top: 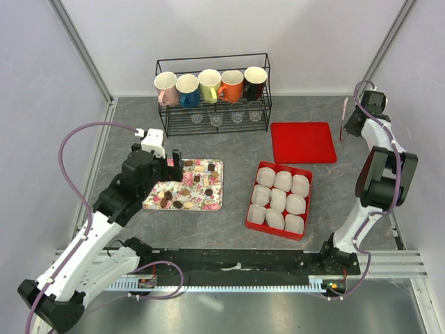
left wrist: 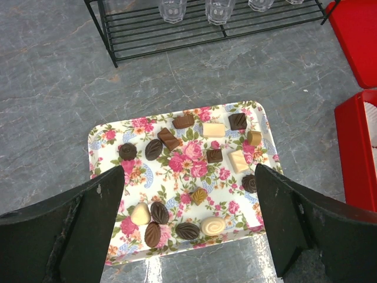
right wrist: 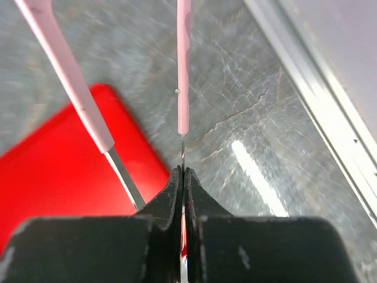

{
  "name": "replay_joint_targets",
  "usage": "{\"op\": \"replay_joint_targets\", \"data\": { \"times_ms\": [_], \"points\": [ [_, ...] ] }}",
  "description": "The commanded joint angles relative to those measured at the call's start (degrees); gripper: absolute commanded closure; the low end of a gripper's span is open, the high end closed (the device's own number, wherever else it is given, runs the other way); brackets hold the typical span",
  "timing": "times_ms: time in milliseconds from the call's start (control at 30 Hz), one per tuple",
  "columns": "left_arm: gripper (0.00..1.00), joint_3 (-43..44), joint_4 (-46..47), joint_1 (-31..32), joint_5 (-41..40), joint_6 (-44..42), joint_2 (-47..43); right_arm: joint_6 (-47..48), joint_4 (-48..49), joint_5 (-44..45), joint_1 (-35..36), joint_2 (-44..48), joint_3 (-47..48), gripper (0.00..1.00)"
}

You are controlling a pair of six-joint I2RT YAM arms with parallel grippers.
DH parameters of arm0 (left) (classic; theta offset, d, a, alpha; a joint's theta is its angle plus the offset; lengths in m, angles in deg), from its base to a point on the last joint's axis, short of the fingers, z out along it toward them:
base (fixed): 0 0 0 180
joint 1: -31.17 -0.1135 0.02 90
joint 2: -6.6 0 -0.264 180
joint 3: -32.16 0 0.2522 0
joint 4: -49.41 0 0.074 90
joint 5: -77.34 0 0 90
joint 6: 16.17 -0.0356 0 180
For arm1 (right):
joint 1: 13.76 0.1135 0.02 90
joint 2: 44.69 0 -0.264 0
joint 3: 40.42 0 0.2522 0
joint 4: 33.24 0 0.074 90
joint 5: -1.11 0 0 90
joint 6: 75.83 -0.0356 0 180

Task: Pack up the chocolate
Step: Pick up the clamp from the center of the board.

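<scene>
Mostly dk chocolate [left wrist: 214,155], ovals prob. ribbed

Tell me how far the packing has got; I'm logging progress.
Done: the red lid lies apart from the red box, whose paper cups look empty. In hand: the right tool is shut on pink tongs; the left tool hangs open over the floral tray. Left: all the chocolates there.
</scene>
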Motion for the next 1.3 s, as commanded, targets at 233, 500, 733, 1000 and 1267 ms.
{"op": "replay_joint_targets", "data": {
  "times_ms": [233,500,733,1000,1267],
  "points": [
    [0.0,0.0,2.4,-0.9,4.6,7.8,-2.5,-3.9,-0.2,-1.3,12.2,20.8,-9.1,1.0],
    [0.0,-1.0,7.1,-0.9,11.3,16.3,-3.2,-6.7,-2.3,-5.2,23.5,32.6,-17.3,1.0],
    [0.0,0.0,11.5,-0.9,20.9,21.9,1.5,-10.1,-1.4,-6.2,35.1,38.9,-24.6,1.0],
    [0.0,-2.7,25.5,-0.7,31.8,31.5,8.4,-14.6,4.3,-6.2,48.1,42.6,-31.2,1.0],
    [0.0,-3.3,32.3,2.4,27.1,34.5,16.3,-17.4,12.1,-4.4,58.6,41.1,-34.7,1.0]
  ]
}}
